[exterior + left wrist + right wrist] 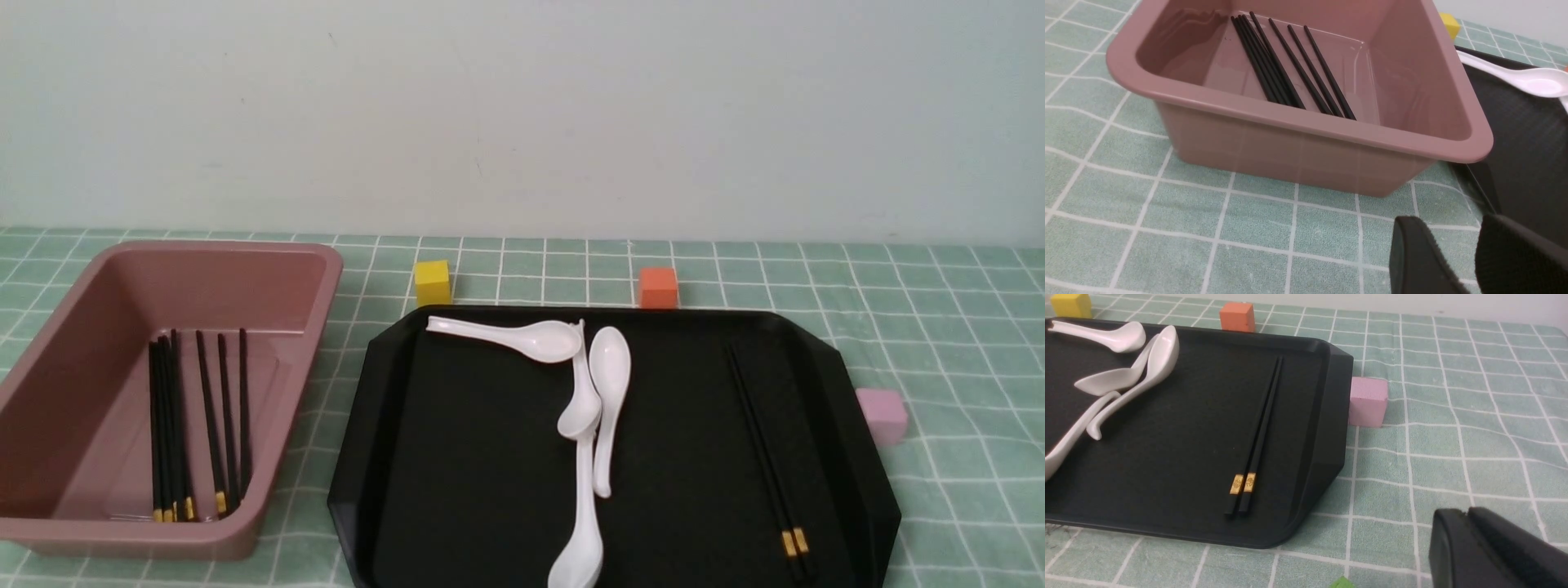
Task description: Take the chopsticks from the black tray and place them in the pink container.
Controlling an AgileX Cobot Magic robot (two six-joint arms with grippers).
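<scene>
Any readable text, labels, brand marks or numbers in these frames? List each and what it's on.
None readable.
Gold bands on the two black chopsticks in the glossy black tray: a small embossed motif, too small to read.
Dusty-pink plastic bin, white spoons, yellow, orange and pink cubes: no print visible.

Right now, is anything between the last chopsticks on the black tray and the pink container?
The white spoons lie mid-tray, between the chopsticks at the right side of the black tray and the pink container on the left. A path lifted above them looks free; nothing covers the container's opening.
</scene>
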